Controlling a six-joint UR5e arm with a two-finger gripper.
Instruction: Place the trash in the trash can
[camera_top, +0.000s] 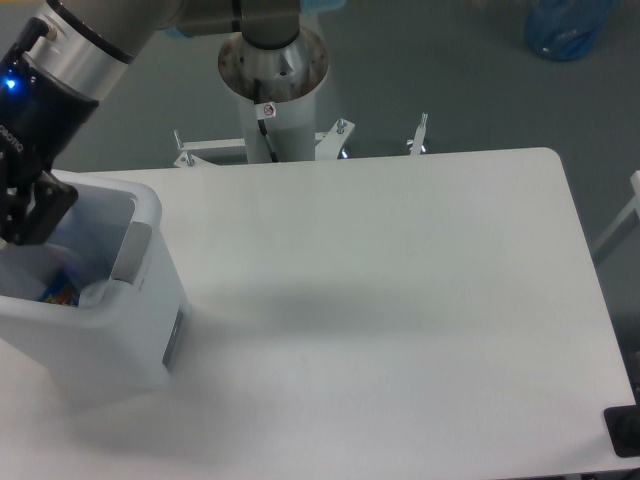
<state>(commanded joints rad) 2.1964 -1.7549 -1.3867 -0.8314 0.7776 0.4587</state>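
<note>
One white bench (400, 300), rounded corners, filling most of the view.

One trash can (120, 320), white rectangular bin with a thick rounded rim, standing on the bench at its 9 o'clock edge; a small grey panel shows on the side wall facing 4 o'clock. The bin's left part runs out of view.

One robot arm (85, 50), silver and black with a blue light, entering from 11 o'clock and reaching down over the bin's open mouth. Its gripper (25, 210) sits at the left edge of the view, above the bin interior; the jaws are mostly cut off by that edge, and whether they are open or closed cannot be told.

Bin contents: a small blue-and-orange printed item (60, 293) lies low inside, near the inner wall. The clear plastic trash cannot be made out; the interior is pale and partly hidden by the gripper.

One arm pedestal (272, 75), a white column on a metal frame, stands beyond the bench at 12 o'clock.

One blue object (565, 25) on the grey floor at 1 o'clock, blurred.
</note>
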